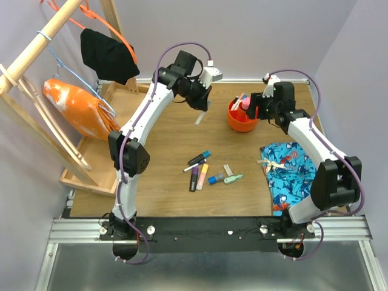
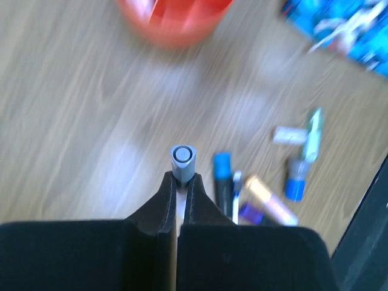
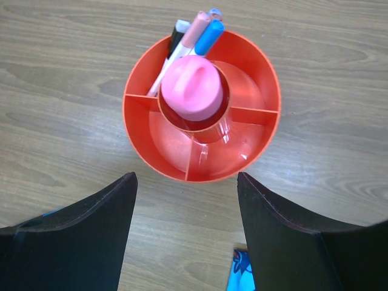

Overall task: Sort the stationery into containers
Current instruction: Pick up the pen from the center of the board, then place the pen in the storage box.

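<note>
My left gripper (image 1: 202,106) hangs above the table left of the orange-red pot (image 1: 242,116), shut on a thin whitish-grey pen (image 1: 199,118). In the left wrist view the pen's end (image 2: 182,160) sticks out past the closed fingertips of the left gripper (image 2: 180,179). Several markers and pens lie loose mid-table: a blue-capped marker (image 1: 199,158), a purple marker (image 1: 194,179), a small eraser (image 1: 228,170) and a green pen (image 1: 233,178). My right gripper (image 1: 255,108) stands open just beside the pot (image 3: 200,145), which holds a pink item (image 3: 193,88) in its centre and pens (image 3: 197,30) in the far compartment.
A blue patterned cloth (image 1: 288,173) lies at the right, under the right arm. A light-wood tray (image 1: 91,159) and a wooden rack with hangers, an orange cloth (image 1: 76,106) and a black cloth (image 1: 109,54) stand at the left.
</note>
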Motion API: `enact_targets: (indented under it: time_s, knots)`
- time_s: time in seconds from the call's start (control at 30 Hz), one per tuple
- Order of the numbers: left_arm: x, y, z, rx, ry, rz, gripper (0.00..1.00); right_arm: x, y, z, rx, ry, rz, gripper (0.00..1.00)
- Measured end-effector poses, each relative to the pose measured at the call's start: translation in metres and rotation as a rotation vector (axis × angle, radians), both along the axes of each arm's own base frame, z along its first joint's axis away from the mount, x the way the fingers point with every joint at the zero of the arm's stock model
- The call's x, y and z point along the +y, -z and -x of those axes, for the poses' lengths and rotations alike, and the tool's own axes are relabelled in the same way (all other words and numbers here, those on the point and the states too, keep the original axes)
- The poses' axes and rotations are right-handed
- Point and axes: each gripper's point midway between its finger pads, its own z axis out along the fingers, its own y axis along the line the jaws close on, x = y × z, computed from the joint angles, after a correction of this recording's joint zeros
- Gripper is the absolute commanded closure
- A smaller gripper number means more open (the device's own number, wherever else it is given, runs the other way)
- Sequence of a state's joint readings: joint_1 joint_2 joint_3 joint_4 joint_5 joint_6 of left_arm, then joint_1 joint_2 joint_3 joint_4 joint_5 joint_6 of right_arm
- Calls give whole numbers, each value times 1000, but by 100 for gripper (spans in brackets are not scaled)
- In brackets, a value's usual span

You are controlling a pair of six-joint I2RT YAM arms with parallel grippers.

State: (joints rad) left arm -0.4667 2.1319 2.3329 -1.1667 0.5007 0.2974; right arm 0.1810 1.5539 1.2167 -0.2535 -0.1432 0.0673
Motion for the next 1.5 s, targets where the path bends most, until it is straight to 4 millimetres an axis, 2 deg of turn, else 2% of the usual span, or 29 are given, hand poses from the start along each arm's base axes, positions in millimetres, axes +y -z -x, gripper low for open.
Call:
enact_targets:
  time_s: [0.03, 0.1, 0.13, 0.27, 0.33, 0.47, 0.57, 0.67, 0.93, 1.1, 1.33, 1.5]
  knots:
    - [-13, -10, -1, -28, 26, 59, 100, -2, -2, 1, 0, 10, -1, 25]
    - [-36, -16, -4, -67, 72, 157, 100, -5, -5, 1, 1, 23, -1, 25]
    - [-50, -14, -9, -87, 94, 219, 100, -6, -6, 1, 1, 29, 1, 25]
    - [-81, -1, -34, -153, 111, 362, 100, -8, -14, 0, -2, 39, 7, 25]
    - [-95, -3, -53, -206, 108, 424, 100, -9, -18, -1, -6, 43, 9, 25]
    - [-119, -22, -90, -337, 98, 542, 100, -11, -25, -4, -19, 54, 14, 25]
    - [-128, -30, -100, -386, 99, 585, 100, -12, -25, -4, -17, 59, 18, 25]
    - [-141, -33, -101, -414, 104, 618, 100, -13, -24, -3, -13, 64, 22, 25]
    - [-158, -6, -104, -405, 95, 606, 100, -17, -22, -3, -8, 80, 34, 25]
    - [-157, -4, -109, -426, 84, 593, 100, -17, -23, -2, -9, 82, 35, 25]
    - [-154, 31, -112, -376, 62, 543, 100, -17, -22, -2, -9, 82, 35, 25]
    - [-153, 33, -114, -367, 46, 541, 100, -17, -22, -2, -8, 83, 33, 25]
